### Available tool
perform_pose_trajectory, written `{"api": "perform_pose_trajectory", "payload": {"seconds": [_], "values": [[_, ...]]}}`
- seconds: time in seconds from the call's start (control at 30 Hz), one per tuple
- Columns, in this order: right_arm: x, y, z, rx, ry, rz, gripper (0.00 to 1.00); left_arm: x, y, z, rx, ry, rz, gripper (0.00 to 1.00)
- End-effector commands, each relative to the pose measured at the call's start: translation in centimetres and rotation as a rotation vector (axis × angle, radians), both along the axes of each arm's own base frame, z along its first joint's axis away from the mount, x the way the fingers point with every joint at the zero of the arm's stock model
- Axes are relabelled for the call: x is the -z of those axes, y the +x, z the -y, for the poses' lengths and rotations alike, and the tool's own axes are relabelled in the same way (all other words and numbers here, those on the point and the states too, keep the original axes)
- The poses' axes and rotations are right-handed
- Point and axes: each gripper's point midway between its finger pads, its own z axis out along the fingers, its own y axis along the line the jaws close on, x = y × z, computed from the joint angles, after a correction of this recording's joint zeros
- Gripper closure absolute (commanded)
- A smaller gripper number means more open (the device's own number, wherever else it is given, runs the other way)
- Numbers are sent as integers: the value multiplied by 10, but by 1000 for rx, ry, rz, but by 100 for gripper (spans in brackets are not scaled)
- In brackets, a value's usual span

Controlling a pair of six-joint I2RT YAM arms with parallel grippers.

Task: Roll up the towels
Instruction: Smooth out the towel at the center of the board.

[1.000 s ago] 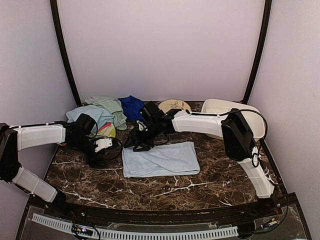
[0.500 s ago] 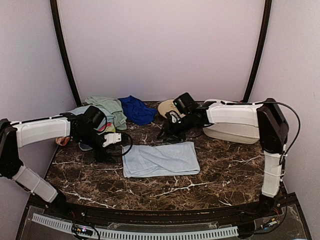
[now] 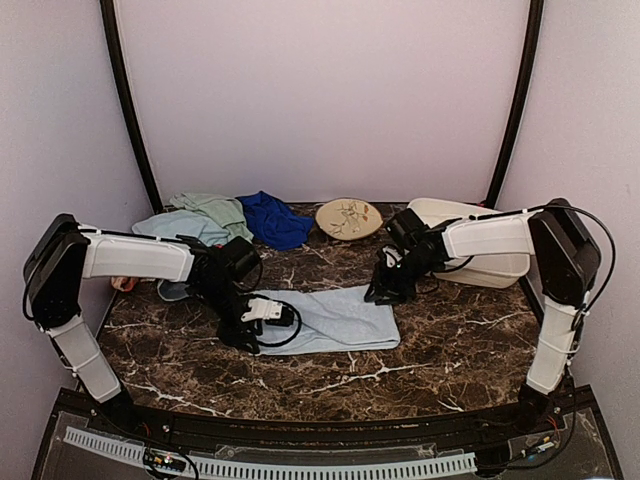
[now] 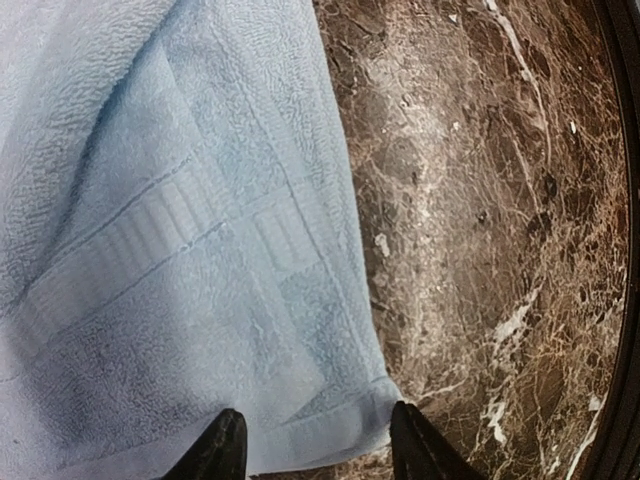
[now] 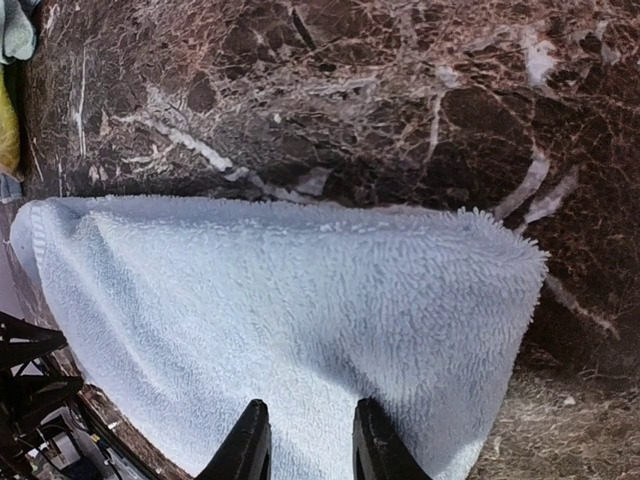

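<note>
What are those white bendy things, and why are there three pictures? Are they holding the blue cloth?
Those are two robot arms bolted to a marble table. The big picture comes from a camera above and behind them. The other two come from little cameras on each wrist, so you see black fingertips at the bottom. A light blue towel lies flat in the middle. The left gripper is at one corner of it, and the right gripper is over its other end. Both have their fingers apart, so nothing looks gripped. At the back lie a pile of towels, a round patterned plate and a white tub.
</note>
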Motion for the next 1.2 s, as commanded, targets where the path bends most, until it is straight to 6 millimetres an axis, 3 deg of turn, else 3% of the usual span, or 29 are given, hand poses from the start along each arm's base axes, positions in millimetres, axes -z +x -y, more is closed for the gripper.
{"api": "perform_pose_trajectory", "payload": {"seconds": [0.0, 0.33, 0.4, 0.5, 0.53, 0.97, 1.13, 1.17], "values": [[15, 3, 8, -4, -41, 13, 73, -8, 2, 14, 19, -23, 9, 51], [29, 0, 19, 6, -55, -10, 75, 6, -6, 17, 39, 10, -8, 66], [29, 0, 19, 6, -54, -9, 76, 10, -5, 14, 40, 22, -6, 75], [29, 0, 21, 4, -64, -8, 76, 14, -4, 11, 37, 42, 7, 98], [30, 0, 22, 3, -69, -9, 76, 13, -3, 9, 38, 48, 14, 100], [44, -2, 39, 12, -149, -30, 76, -21, -7, -6, 44, 39, 102, 100], [45, -1, 40, 12, -160, -27, 77, -21, -18, -15, 49, 52, 78, 100], [44, -1, 39, 11, -155, -26, 77, -20, -20, -14, 46, 45, 68, 94]]}}
